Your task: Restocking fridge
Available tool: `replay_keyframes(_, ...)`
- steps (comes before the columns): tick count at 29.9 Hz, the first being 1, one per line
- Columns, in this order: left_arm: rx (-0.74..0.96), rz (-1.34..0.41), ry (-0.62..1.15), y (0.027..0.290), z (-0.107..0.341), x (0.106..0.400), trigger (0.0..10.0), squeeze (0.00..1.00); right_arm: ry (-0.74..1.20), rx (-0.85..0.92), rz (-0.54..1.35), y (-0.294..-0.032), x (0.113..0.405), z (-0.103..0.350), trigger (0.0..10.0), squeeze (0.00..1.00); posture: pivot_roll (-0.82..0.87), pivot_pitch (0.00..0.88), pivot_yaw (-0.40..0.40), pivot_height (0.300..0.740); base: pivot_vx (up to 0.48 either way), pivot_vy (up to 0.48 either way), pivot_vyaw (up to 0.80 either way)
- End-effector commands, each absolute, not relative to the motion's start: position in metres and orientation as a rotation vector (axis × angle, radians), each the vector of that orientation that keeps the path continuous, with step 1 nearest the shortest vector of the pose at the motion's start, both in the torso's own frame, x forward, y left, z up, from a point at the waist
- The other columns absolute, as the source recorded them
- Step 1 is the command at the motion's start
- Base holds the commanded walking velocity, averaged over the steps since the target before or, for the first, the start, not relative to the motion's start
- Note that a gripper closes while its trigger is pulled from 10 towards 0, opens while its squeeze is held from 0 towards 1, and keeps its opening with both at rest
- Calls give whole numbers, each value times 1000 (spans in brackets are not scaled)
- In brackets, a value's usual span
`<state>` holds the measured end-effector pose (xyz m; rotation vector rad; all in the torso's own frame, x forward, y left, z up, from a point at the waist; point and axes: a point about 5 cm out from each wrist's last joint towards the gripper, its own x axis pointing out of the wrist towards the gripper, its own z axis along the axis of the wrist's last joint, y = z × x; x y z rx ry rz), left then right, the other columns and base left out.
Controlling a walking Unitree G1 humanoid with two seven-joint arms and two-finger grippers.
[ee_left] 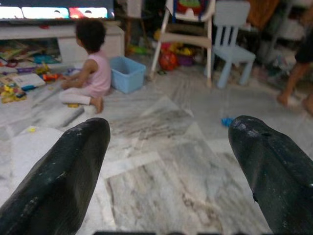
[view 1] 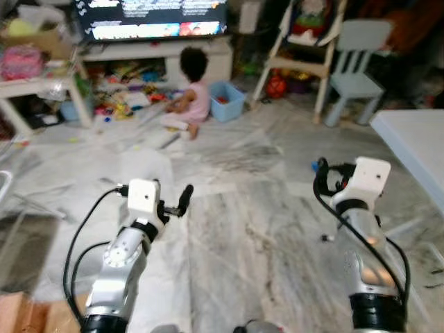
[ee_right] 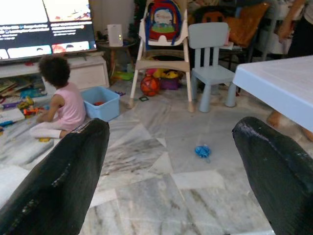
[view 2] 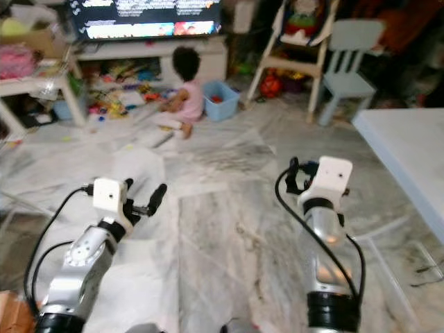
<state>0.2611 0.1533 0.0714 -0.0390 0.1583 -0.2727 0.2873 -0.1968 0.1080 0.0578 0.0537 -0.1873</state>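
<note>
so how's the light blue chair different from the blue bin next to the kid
The light blue chair stands tall on four legs with an upright back; the blue bin sits low and squat, directly on the marble floor. The chair's seat is bare, while the open-topped bin holds something red. The bin is right beside the seated child; the chair stands apart, next to the high chair. Both look like pale blue plastic.

Marble floor (view 1: 263,229), blue bin (view 1: 227,100)
</note>
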Motion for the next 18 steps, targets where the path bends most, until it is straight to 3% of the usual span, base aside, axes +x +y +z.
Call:
replay_keyframes(1,-45,-283,130,150,77,264,10000,0,36,44,-200,-202,287,114,10000,0,-8,0,-16,740,341,0,-800)
replay_keyframes(18,-53,-305,108,145,79,267,10000,0,21,32,-205,-201,290,119,10000,0,-16,0,-12,740,448,0,-800)
